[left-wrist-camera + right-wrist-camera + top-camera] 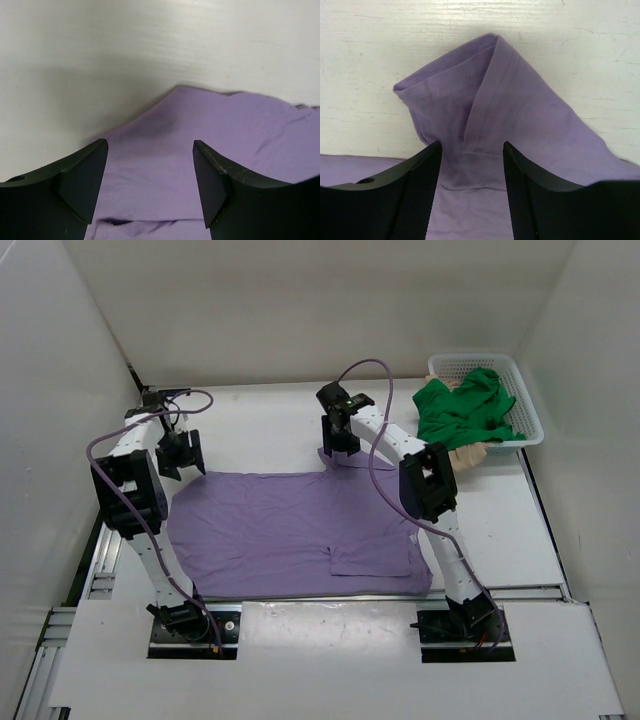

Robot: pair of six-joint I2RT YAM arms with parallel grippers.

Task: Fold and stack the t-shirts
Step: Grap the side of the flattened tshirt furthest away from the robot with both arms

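A purple t-shirt [290, 530] lies spread flat on the white table, its near sleeve folded in. My left gripper [181, 458] hovers over the shirt's far left corner, open; in the left wrist view that corner [210, 125] lies between and beyond the fingers [82, 185]. My right gripper [340, 443] is open over the far right sleeve, which lies crumpled on the table in the right wrist view [485, 105]. A green t-shirt [465, 405] lies in the white basket [527, 400] at the far right, over a beige garment [465, 455].
White walls enclose the table on the left, far and right sides. The basket stands in the far right corner. The beige garment hangs over the basket's near edge onto the table [500, 520].
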